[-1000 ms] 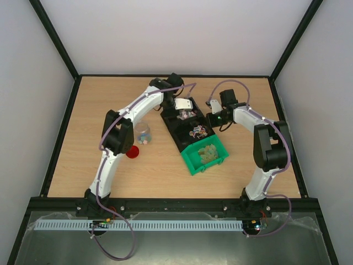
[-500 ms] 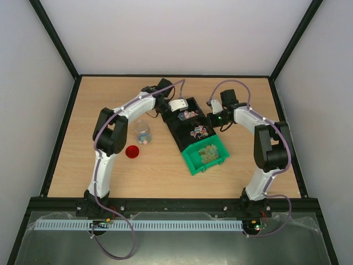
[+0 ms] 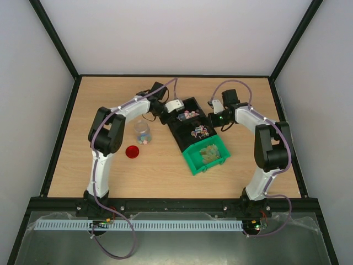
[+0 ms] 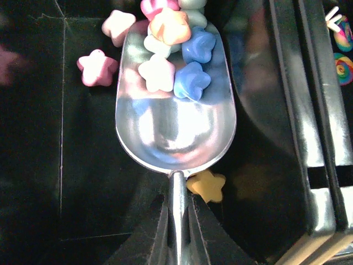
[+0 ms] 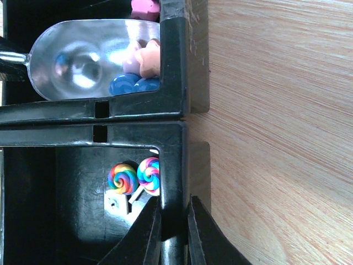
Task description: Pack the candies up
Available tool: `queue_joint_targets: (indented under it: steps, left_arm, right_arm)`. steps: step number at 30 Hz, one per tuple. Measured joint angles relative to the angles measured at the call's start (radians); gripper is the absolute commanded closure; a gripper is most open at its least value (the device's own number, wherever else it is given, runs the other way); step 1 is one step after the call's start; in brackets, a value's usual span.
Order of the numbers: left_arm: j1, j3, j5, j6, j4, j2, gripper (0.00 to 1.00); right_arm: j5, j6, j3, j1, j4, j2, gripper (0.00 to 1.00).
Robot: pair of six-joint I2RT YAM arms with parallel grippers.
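My left gripper (image 4: 176,208) is shut on the handle of the silver scoop (image 4: 175,118), which lies low in the far black compartment (image 3: 190,107). Several star-shaped candies (image 4: 175,52), pink, blue, white and orange, sit in the scoop's front half, with loose ones beside it. A yellow star (image 4: 207,186) lies under the scoop's neck. My right gripper (image 5: 172,208) is shut on the black bin's side wall (image 5: 172,138). Two rainbow swirl candies (image 5: 137,176) lie in the middle compartment. The scoop also shows in the right wrist view (image 5: 91,61). Greenish candies (image 3: 208,152) fill the green bin.
A clear jar (image 3: 143,132) holding some candies stands left of the bins, with the red lid (image 3: 132,152) on the table in front of it. The green bin (image 3: 194,165) closes the near end of the bin row. Bare wooden table (image 3: 248,165) lies around.
My left arm has swung left and its gripper has drawn the scoop back toward the left side of the far compartment. The right gripper has stayed on the bin wall.
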Motion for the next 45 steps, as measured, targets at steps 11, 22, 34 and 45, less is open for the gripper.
queue_joint_targets:
  steps: [11,22,34,45]
  left_arm:
    - [0.031,-0.057,0.079,-0.01,0.058,-0.056,0.98]
    - [0.068,-0.15,0.143,-0.011,0.127,-0.088,0.98]
    - [0.101,-0.241,0.208,-0.024,0.211,-0.123,0.98]
    - [0.104,-0.253,0.257,-0.063,0.268,-0.174,0.98]
  right_arm:
    - [-0.003,0.001,0.0,-0.018,0.0,0.0,0.99]
    - [-0.003,0.001,0.0,-0.023,0.0,0.0,0.99]
    - [-0.002,0.001,0.0,-0.028,0.0,0.0,0.99]
    - [0.001,0.003,0.0,-0.029,0.002,0.0,0.99]
